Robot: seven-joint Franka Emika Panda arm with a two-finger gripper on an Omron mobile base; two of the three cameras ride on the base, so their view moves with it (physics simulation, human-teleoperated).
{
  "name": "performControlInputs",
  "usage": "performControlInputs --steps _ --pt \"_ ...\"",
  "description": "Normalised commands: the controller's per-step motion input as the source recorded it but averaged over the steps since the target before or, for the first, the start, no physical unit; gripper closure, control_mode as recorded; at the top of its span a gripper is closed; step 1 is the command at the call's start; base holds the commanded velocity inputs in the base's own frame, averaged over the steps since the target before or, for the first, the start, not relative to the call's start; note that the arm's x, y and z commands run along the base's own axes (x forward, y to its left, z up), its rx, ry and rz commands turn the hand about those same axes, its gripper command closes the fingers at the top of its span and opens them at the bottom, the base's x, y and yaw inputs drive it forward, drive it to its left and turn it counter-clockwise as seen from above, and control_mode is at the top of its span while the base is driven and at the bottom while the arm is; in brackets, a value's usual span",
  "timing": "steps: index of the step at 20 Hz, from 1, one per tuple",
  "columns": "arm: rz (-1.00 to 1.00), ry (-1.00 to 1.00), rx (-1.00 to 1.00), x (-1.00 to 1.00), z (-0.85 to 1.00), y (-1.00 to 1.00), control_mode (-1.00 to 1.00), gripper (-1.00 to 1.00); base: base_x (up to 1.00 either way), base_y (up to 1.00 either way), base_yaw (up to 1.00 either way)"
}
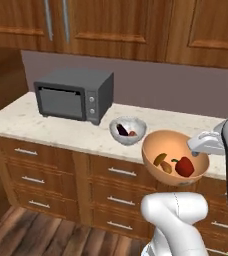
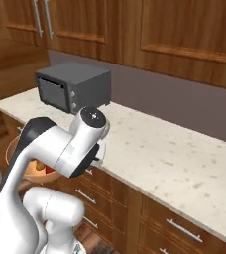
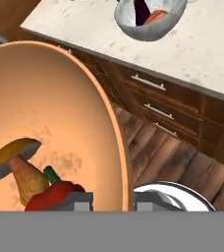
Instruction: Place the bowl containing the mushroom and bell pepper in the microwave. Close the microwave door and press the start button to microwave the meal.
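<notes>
The orange-tan bowl (image 1: 156,147) hangs tilted in the air in front of the counter's drawers, just off the counter edge. My gripper (image 1: 196,146) is shut on its right rim. In the hand view the bowl (image 3: 50,108) takes up the left half, and its rim runs down between the tips of the gripper (image 3: 114,201). Inside lie the brown-capped mushroom (image 1: 162,162) (image 3: 15,165) and the red bell pepper (image 1: 185,166) (image 3: 57,194). In the right base view my arm hides most of the bowl (image 2: 33,173). The microwave and its door are out of view.
A grey-white bowl with an eggplant (image 1: 128,130) (image 3: 151,17) sits on the pale stone counter (image 1: 46,127) just left of the held bowl. A small dark box with two dials (image 1: 75,95) (image 2: 73,87) stands at the counter's back left. Wood cabinets hang above, drawers (image 3: 158,98) below.
</notes>
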Motion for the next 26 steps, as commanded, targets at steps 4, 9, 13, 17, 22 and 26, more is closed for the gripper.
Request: performControlInputs --steps 4,9,13,17,22,26 --pt "0.00 0.00 0.00 0.00 0.00 0.00 1.00 1.00 0.00 0.01 0.71" --pt "0.00 0.00 0.00 0.00 0.00 0.00 1.00 1.00 0.08 0.33 0.68" --pt "0.00 0.00 0.00 0.00 0.00 0.00 1.00 1.00 0.24 0.48 0.63" --pt "0.00 0.00 0.00 0.00 0.00 0.00 1.00 1.00 0.64 0.58 0.45" --pt "0.00 0.00 0.00 0.00 0.00 0.00 1.00 1.00 0.90 0.80 0.35" --pt "0.00 0.00 0.00 0.00 0.00 0.00 1.00 1.00 0.76 0.97 0.26"
